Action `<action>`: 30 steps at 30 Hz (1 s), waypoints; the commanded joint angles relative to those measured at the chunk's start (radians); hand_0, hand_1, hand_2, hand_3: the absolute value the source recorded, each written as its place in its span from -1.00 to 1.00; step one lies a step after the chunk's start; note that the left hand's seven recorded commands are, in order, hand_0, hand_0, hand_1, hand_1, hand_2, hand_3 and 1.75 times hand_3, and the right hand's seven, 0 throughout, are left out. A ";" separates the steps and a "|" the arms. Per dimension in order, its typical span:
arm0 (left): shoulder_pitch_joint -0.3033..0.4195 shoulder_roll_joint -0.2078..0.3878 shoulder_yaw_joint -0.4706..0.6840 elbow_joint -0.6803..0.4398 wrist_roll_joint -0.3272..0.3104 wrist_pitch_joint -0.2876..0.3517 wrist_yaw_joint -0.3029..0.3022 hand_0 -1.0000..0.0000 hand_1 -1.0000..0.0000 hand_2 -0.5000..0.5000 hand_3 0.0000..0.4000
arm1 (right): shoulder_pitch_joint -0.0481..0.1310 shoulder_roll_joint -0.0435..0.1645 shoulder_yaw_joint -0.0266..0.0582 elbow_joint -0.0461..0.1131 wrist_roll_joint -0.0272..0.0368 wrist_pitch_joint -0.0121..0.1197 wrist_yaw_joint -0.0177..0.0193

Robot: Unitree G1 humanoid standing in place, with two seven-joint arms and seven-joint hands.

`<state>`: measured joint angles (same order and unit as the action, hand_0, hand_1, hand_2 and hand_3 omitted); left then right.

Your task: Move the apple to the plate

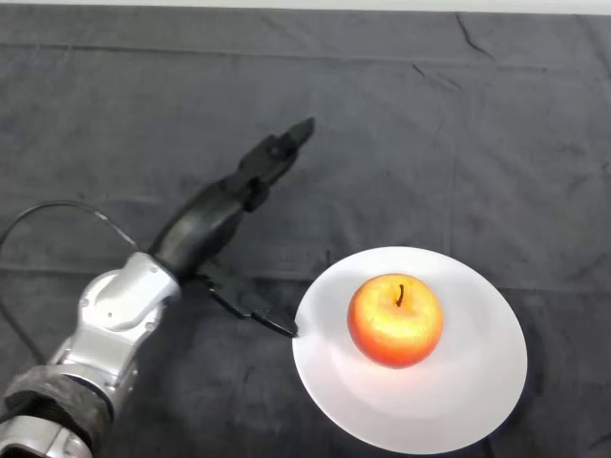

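Note:
A red and yellow apple (395, 319) stands upright, stem up, in the middle of a white plate (468, 401) at the lower right of the head view. My left hand (212, 225) lies to the left of the plate, open and holding nothing. Its fingers (283, 151) stretch up and to the right, well away from the apple. The thumb (250, 303) points down to the right, and its tip reaches the plate's left rim.
A dark, wrinkled cloth (458, 124) covers the whole table. The silver-grey forearm (105, 334) comes in from the lower left corner.

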<state>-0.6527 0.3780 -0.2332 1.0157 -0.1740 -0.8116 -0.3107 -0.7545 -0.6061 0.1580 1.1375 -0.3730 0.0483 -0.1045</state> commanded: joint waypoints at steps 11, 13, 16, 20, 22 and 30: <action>-0.046 0.116 0.089 0.122 0.042 -0.039 0.055 1.00 1.00 0.00 -1.00 | 0.030 0.000 -0.0077 0.022 0.0057 0.002 0.0039; -0.045 0.130 0.100 0.132 0.047 -0.035 0.064 1.00 1.00 0.00 -1.00 | 0.030 0.000 -0.0076 0.023 0.0056 0.002 0.0038; -0.043 0.151 0.118 0.145 0.054 -0.028 0.081 1.00 1.00 0.00 -1.00 | 0.029 0.000 -0.0075 0.024 0.0055 0.001 0.0036; -0.038 0.175 0.143 0.160 0.062 -0.015 0.106 1.00 1.00 0.00 -1.00 | 0.028 0.000 -0.0073 0.025 0.0053 0.000 0.0033; -0.035 0.188 0.157 0.166 0.061 -0.008 0.116 1.00 1.00 0.00 -1.00 | 0.028 0.000 -0.0072 0.026 0.0052 0.000 0.0032; -0.019 0.235 0.226 0.184 0.040 0.030 0.153 1.00 1.00 0.00 -1.00 | 0.027 0.000 -0.0070 0.028 0.0050 -0.001 0.0028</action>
<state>-0.6564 0.5568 -0.0184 1.1604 -0.1337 -0.7893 -0.1664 -0.7545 -0.6058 0.1583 1.1387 -0.3734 0.0478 -0.1045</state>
